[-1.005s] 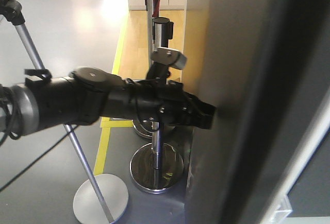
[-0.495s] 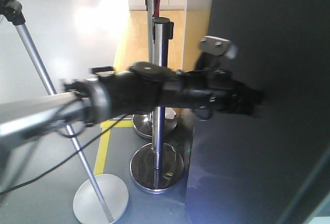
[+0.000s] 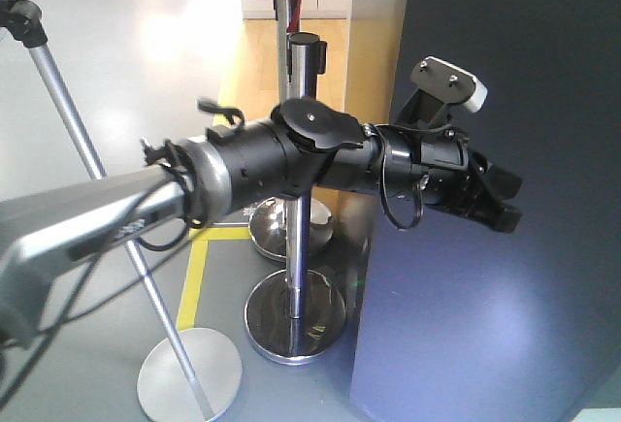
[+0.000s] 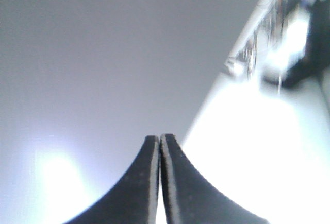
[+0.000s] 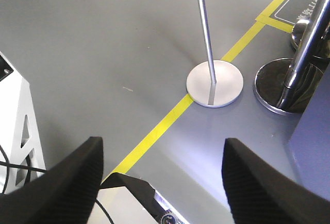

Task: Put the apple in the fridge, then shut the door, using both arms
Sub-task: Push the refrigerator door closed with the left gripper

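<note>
- The black left gripper (image 3: pixel 500 199) on its thick black arm (image 3: pixel 291 155) was clamped together on nothing, at the flat dark blue-grey door (image 3: pixel 505 325).
- The black right gripper (image 5: pixel 161 175) was spread wide above the grey floor (image 5: pixel 93 44).
- The apple was nowhere visible.

Daylight floods the front-facing view from the upper left, bleaching the grey floor (image 3: pixel 146 44) to white glare behind the chrome posts (image 3: pixel 296 276), while a soft sheen spreads across the dark door (image 3: pixel 505 325) to their right. The posts' polished bases throw sharp reflections. In the left wrist view, the door's surface (image 4: pixel 103 54) is hazy and featureless, with a blown-out patch at lower left and smeared, overexposed shapes to its right. The right wrist view is evenly lit and crisp.
</note>
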You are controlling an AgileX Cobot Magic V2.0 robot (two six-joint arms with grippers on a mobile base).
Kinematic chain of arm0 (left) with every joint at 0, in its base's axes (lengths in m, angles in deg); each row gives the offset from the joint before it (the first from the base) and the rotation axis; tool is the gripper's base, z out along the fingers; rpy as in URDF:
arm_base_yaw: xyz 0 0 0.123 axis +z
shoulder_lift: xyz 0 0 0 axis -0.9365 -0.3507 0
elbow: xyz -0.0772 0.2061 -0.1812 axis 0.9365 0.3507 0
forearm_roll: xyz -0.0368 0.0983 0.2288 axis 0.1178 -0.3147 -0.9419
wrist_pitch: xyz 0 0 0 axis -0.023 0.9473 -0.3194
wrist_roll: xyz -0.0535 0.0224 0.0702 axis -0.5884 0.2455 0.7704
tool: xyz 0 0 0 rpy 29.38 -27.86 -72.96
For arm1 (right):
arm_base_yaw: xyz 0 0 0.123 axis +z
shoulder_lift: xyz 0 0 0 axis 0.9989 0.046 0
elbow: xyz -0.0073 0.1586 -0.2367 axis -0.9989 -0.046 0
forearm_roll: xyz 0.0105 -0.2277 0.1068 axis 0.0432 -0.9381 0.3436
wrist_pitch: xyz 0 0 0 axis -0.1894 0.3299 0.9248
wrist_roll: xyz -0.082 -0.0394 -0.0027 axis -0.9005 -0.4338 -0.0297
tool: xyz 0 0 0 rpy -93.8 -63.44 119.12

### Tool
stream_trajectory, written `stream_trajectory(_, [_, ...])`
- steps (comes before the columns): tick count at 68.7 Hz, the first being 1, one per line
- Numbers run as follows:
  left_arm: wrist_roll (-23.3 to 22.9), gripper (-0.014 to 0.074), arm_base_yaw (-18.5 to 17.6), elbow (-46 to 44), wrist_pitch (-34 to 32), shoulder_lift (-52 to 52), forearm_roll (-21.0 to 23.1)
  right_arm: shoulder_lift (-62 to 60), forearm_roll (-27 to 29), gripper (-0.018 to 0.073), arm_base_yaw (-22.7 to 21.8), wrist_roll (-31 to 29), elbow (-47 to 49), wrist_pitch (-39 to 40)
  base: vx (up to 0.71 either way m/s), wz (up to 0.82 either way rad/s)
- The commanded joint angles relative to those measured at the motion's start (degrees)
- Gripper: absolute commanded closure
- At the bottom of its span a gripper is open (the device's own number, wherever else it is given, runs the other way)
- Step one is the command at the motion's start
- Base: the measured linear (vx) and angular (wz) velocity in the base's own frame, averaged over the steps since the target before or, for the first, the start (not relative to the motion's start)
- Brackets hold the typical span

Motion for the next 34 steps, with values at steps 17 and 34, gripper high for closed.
stream_trajectory(17, [-44.68, 0.0603, -0.12, -1.40, 4.93, 12.63, -48.32, 0.58, 2.32, 0.0087, -0.20, -0.70, 1.31, 1.94, 0.00, 0.00])
stream_trajectory(34, [-58.62, 0.0603, 0.05, 13.53, -0.57, 22.89, -68.60, 0.58, 2.32, 0.0087, -0.20, -0.70, 1.31, 1.94, 0.00, 0.00])
